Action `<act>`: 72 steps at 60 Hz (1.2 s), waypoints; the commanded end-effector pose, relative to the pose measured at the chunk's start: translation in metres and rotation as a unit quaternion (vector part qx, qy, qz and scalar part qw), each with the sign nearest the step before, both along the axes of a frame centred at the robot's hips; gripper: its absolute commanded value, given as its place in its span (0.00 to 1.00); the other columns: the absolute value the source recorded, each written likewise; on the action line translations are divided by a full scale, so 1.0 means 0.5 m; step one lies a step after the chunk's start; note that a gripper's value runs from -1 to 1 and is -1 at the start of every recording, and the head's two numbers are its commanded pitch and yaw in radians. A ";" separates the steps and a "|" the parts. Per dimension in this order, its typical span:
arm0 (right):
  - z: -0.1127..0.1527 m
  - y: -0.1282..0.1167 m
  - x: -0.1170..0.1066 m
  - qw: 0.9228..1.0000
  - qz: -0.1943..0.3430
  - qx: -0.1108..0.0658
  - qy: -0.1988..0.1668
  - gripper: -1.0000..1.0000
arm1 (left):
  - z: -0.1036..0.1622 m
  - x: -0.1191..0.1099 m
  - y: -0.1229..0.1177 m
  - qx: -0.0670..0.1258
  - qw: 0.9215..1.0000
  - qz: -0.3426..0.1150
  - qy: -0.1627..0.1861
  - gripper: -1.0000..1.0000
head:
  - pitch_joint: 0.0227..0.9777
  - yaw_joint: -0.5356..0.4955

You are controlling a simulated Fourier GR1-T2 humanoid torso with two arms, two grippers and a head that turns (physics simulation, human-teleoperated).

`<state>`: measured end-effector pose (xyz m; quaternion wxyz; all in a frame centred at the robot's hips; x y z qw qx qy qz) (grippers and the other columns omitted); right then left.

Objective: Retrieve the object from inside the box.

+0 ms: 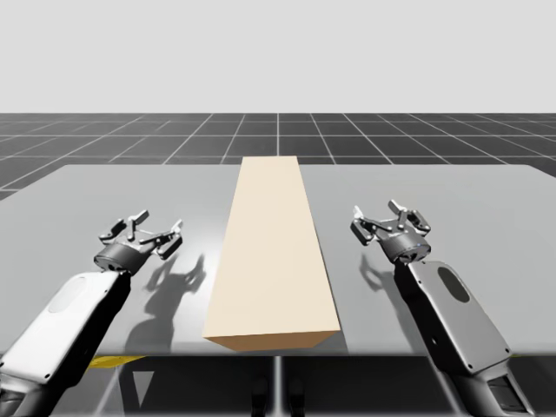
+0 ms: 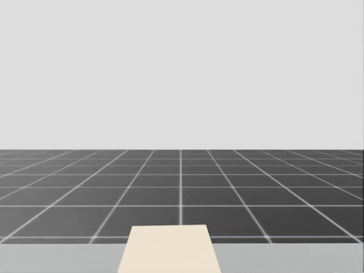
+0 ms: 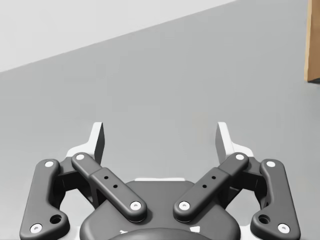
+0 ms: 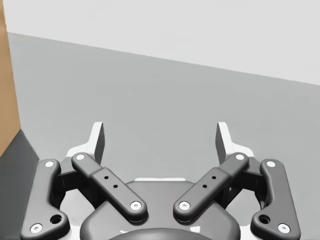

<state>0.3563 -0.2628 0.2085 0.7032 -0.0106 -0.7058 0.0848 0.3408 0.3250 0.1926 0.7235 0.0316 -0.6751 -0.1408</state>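
Long beige box [image 1: 274, 252] centre frame, top closed — your left gripper [image 1: 155, 228] lower left, right gripper [image 1: 384, 217] centre right, both spread wide, empty.

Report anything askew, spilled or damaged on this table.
Nothing stands out. The long beige box lies straight along the middle of the grey table, its top flat and unmarked. My left hand and right hand hang open on either side of it, touching nothing.

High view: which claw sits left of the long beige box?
My left gripper, open, entering from bottom left; my right gripper, also open, sits to the right of the box.
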 end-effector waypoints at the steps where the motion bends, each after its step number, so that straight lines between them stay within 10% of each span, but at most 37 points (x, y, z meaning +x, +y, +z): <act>1: -0.032 0.051 -0.015 0.996 0.079 0.003 0.041 0.00 | -0.025 -0.022 -0.062 0.019 0.996 -0.086 0.017 0.00 | 0.08 0.51; 23: -0.068 0.135 -0.066 0.962 0.261 -0.073 0.001 0.00 | -0.036 -0.093 -0.205 0.048 0.964 -0.262 0.005 0.00 | 0.08 0.51; 39: -0.062 0.120 -0.069 0.959 0.275 -0.068 -0.009 0.00 | -0.018 -0.163 -0.310 0.038 0.933 -0.357 0.009 0.00 | 0.07 0.50; 72: -0.056 0.119 -0.072 0.957 0.282 -0.065 -0.021 0.00 | -0.091 -0.007 -0.340 0.014 0.921 -0.383 0.067 0.00 | 0.10 0.53</act>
